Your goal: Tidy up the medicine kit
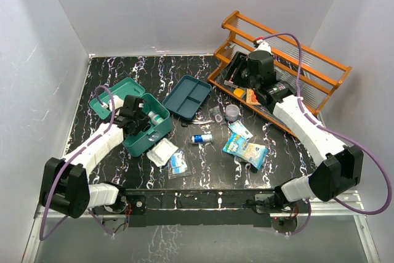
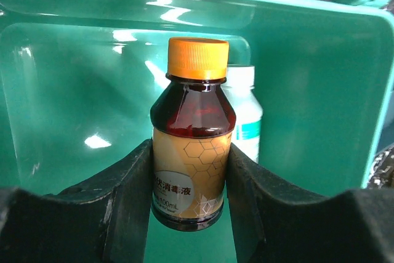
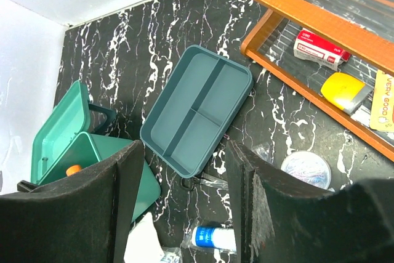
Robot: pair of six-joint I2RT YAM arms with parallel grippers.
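The teal-green medicine kit (image 1: 146, 142) stands open at the left, its lid (image 1: 114, 94) folded back. Its compartmented insert tray (image 1: 191, 97) lies apart on the table to the right and also shows in the right wrist view (image 3: 197, 108). My left gripper (image 1: 141, 121) reaches into the kit box (image 2: 61, 90), shut on a brown bottle (image 2: 192, 152) with an orange cap, held tilted just above the box floor. A white bottle (image 2: 244, 115) lies on its side behind it in the box. My right gripper (image 3: 184, 158) is open and empty, hovering high by the orange rack, over the table (image 1: 241, 77).
The orange wooden rack (image 1: 280, 60) at the back right holds a red box (image 3: 320, 47) and a yellow item (image 3: 346, 89). On the table lie a round clear container (image 1: 232, 112), a small blue-and-white bottle (image 1: 202, 138), scissors (image 3: 200, 182), packets (image 1: 246, 149) and a gauze pack (image 1: 161, 151).
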